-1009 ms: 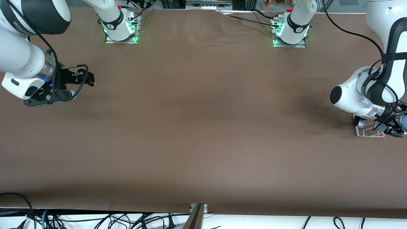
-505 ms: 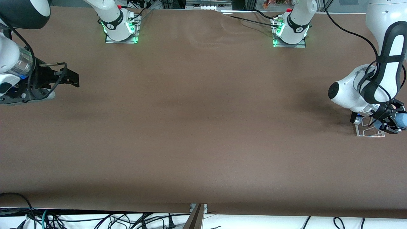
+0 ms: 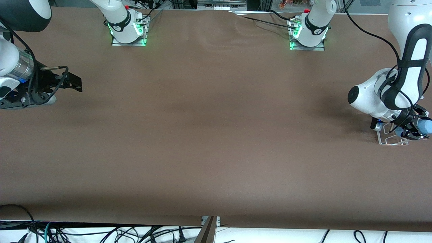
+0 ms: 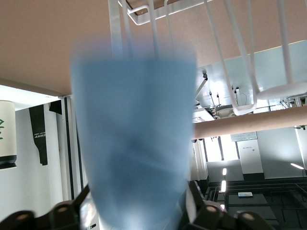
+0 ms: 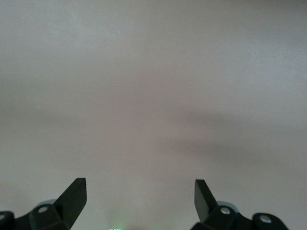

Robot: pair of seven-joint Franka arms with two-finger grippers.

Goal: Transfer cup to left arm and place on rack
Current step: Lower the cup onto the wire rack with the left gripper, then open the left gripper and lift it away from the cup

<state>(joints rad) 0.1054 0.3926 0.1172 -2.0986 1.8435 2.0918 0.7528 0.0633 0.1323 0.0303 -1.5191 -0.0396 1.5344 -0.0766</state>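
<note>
The light-blue cup (image 3: pixel 426 126) is in my left gripper (image 3: pixel 415 132), which is opening around it over the white wire rack (image 3: pixel 391 140) at the left arm's end of the table. In the left wrist view the cup (image 4: pixel 136 143) fills the middle between the fingers, with the rack's white prongs (image 4: pixel 230 52) and its wooden dowel (image 4: pixel 249 125) close around it. My right gripper (image 3: pixel 75 83) is open and empty over the right arm's end of the table; the right wrist view shows its fingertips (image 5: pixel 75 192) wide apart over bare brown table.
The brown table (image 3: pixel 209 128) carries the two arm bases (image 3: pixel 128 32) along its edge farthest from the front camera. Cables hang below the table's near edge (image 3: pixel 101 233).
My left gripper has moved the cup slightly upward in the front view over the rack. My right arm has drawn back toward its own end of the table.
</note>
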